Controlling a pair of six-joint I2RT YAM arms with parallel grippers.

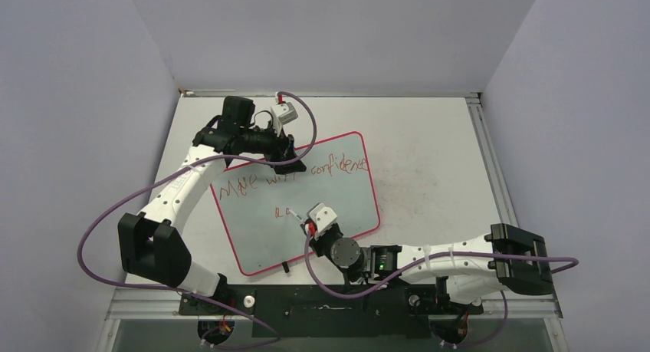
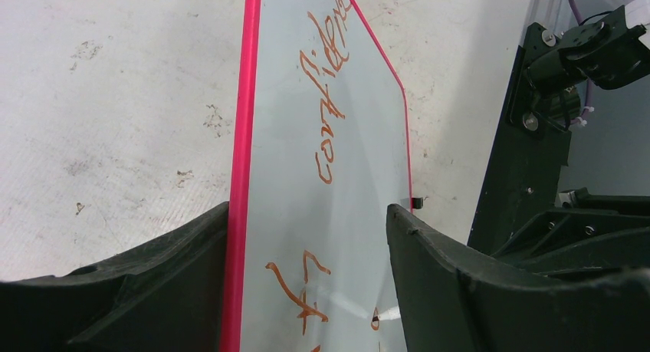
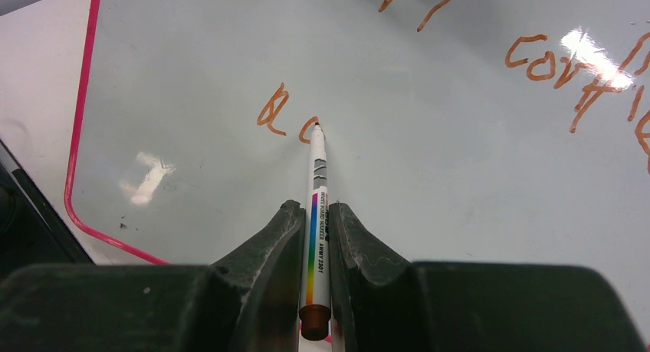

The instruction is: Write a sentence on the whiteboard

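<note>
The whiteboard lies tilted on the table, pink-red rim all round. The sentence in red-brown marker reads "Move with confidence" along its top. A second line starts below it with two small letters. My right gripper is shut on a white marker with a rainbow stripe. The marker's tip touches the board at the second letter. My left gripper is open at the board's upper edge. One finger lies outside the rim and the other over the board. "confidence" shows in this view.
A black foot sticks out at the board's lower edge. The black mounting rail and arm bases run along the near edge. Purple cables loop beside both arms. Grey walls enclose the table on three sides.
</note>
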